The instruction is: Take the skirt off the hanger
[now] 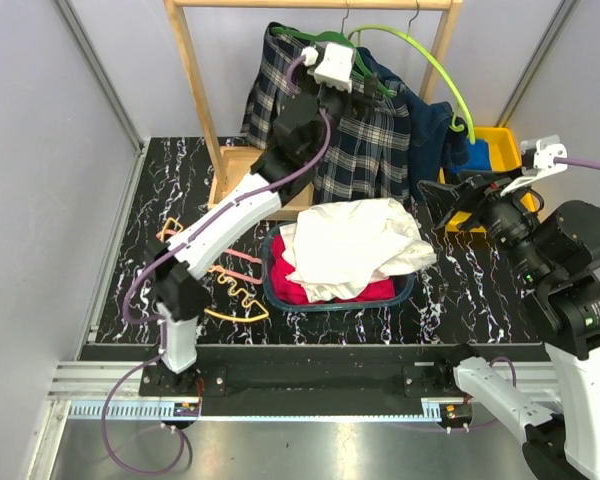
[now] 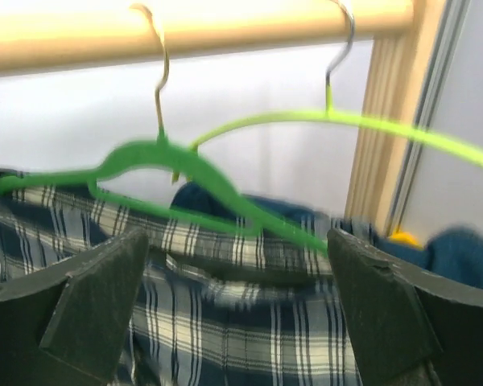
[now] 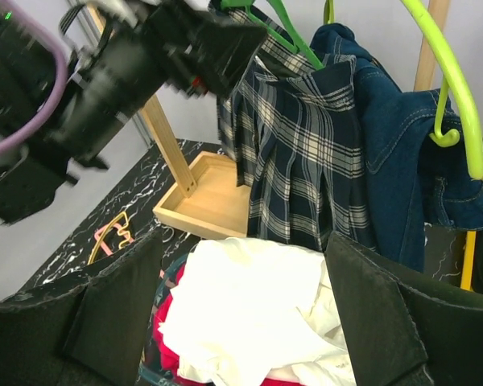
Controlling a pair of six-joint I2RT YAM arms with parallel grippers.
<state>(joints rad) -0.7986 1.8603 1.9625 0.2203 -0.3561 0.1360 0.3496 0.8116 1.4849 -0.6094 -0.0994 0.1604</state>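
- two arms are working at a wooden clothes rack (image 1: 195, 80) standing at the far side of a black marbled table (image 1: 460, 290).
- the skirt (image 1: 365, 140), navy and dark green plaid with white lines, is hanging from the hanger (image 2: 169, 161). the hanger's metal hook is resting over the rack's top rail, and the waistband is running along the hanger's lower bar.
- the left gripper (image 2: 241, 281) is reaching up near the rail and facing the hanger and waistband with its jaws spread fully wide. it is gripping nothing, and whether a finger is touching the cloth cannot be told.
- the right gripper (image 3: 241, 322) is hovering high at the right of the table, well apart from the skirt. it is pointing toward the skirt with its jaws standing wide and is holding nothing.
- a lime-green hanger (image 1: 420, 50) is hanging just right of the skirt's hanger, and a denim garment (image 1: 430, 125) is draping against the skirt's right edge.
- a basket (image 1: 330, 307) is sitting in front of the rack, holding a white cloth (image 1: 350, 245) over a red garment (image 1: 292, 282).
- some loose hangers (image 1: 230, 290) are lying on the table left of the basket.
- a yellow bin (image 1: 500, 140) is sitting at the far right.
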